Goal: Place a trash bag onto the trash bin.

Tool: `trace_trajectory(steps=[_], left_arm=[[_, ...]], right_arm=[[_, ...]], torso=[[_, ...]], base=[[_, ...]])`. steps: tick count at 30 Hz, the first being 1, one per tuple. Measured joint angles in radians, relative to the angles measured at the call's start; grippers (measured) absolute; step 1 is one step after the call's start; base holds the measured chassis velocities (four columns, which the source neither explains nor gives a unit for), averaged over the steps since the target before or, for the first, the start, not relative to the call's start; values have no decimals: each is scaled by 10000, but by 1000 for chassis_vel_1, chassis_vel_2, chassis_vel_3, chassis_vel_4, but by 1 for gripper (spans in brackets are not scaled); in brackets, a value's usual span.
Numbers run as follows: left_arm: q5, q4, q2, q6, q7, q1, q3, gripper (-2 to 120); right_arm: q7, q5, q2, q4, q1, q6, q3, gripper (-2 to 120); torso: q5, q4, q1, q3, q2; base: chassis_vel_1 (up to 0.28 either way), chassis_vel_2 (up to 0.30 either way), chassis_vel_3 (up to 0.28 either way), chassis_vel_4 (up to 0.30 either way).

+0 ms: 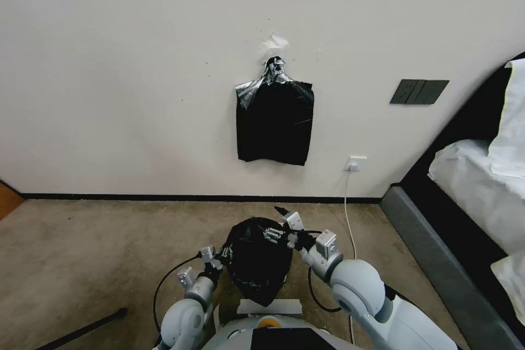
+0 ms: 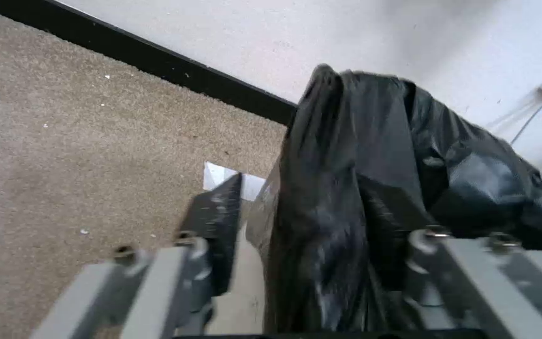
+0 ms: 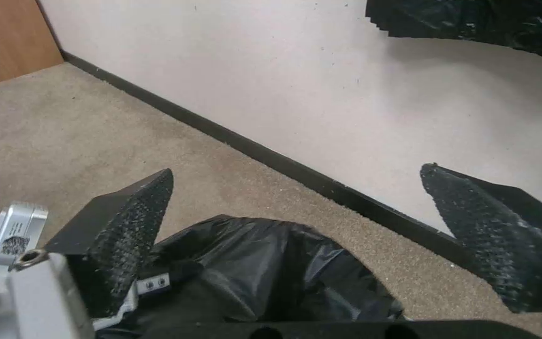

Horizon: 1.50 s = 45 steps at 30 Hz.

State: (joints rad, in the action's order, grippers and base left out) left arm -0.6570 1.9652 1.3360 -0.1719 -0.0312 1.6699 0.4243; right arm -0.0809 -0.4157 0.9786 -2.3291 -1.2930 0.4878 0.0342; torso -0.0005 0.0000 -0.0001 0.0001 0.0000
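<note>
The trash bag (image 1: 258,262) hangs as a loose, crinkled black mass low in the head view, just in front of the robot's torso and between the two arms. Its upper part bulges wide; its lower end tapers to a point above a white strip (image 1: 269,306) on the floor. The bag covers whatever stands beneath it, so the bin cannot be made out.

The left gripper (image 1: 223,258) is at the bag's left edge. In the left wrist view its jaws stand apart, with a thick fold of the trash bag (image 2: 371,188) lying between them; one black finger pad (image 2: 218,221) sits clear of the plastic on the carpet side, and whether the other pad presses the film cannot be told.

The right gripper (image 1: 283,224) is at the bag's upper right edge, on the far side. In the right wrist view its two textured pads (image 3: 136,221) are spread wide apart, with the trash bag (image 3: 265,278) bunched below and between them, not clamped.

Beyond the bag, tan carpet (image 1: 109,251) extends open to the left and to the far baseboard (image 1: 164,197). On the wall above, a flat bundle of black bags (image 1: 274,120) hangs from a taped point. To the right, a bed frame (image 1: 432,262) limits room; a white cable (image 1: 348,213) drops from a wall socket (image 1: 355,163) near the right arm.
</note>
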Motion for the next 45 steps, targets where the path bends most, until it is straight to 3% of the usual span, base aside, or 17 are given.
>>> trace_trajectory(steps=[6, 10, 11, 13, 14, 15, 17, 18, 20, 24, 28, 45], left_arm=[[393, 447, -28, 195, -184, 226, 252, 75], [656, 648, 10, 371, -359, 369, 362, 85], [815, 695, 71, 684, -579, 418, 471, 90], [1416, 589, 320, 2253, -1260, 385, 911, 98], [1416, 589, 320, 2253, -1260, 385, 911, 98], [1841, 531, 470, 2957, -1569, 357, 1270, 99], [2190, 586, 615, 3532, -1781, 411, 1808, 100], [2190, 586, 615, 3532, -1781, 411, 1808, 100], [2195, 579, 664, 3921, -1790, 441, 2184, 100], [2190, 464, 664, 4162, -1791, 412, 2353, 100], [2190, -70, 702, 4735, -1859, 246, 2607, 100], [2148, -190, 715, 4772, -1876, 208, 2615, 100]], right_arm=[[-14, 2, 76, 51, 54, 22, -58, 100], [-61, 44, 158, 81, 60, 22, -54, 100], [-164, 159, 254, 143, 16, -23, 5, 100], [-515, 841, 722, 425, -397, -266, 556, 100], [-515, 841, 722, 425, -397, -266, 556, 100], [-730, 1278, 1108, 587, -859, -469, 1039, 100], [-942, 1889, 1758, 920, -1661, -1201, 1725, 100], [-942, 1889, 1758, 920, -1661, -1201, 1725, 100], [-1028, 2537, 2350, 1449, -2388, -2288, 2291, 100], [-1037, 2875, 2673, 1770, -2748, -2860, 2510, 100], [-1045, 3438, 3381, 2502, -3464, -4163, 2820, 100], [-1027, 3439, 3388, 2533, -3461, -4255, 2798, 100]], torso=[[5, 0, 0, 0, 0], [4, 0, 0, 0, 0], [4, 1, 0, 0, 0], [5, 6, 0, -1, 0], [5, 6, 0, -1, 0], [3, 0, 1, 0, 0], [10, -5, 0, -1, 0], [10, -5, 0, -1, 0], [4, -2, 0, -1, 0], [5, 0, 0, -1, 0], [4, -4, 0, -1, 0], [6, 0, 0, -1, 0]], base=[[0, 0, 0, 0], [0, 0, 0, 0], [0, 0, 0, 0], [0, 0, 0, 0], [0, 0, 0, 0], [0, 0, 0, 0], [0, 0, 0, 0], [0, 0, 0, 0], [0, 0, 0, 0], [0, 0, 0, 0], [0, 0, 0, 0], [0, 0, 0, 0]])
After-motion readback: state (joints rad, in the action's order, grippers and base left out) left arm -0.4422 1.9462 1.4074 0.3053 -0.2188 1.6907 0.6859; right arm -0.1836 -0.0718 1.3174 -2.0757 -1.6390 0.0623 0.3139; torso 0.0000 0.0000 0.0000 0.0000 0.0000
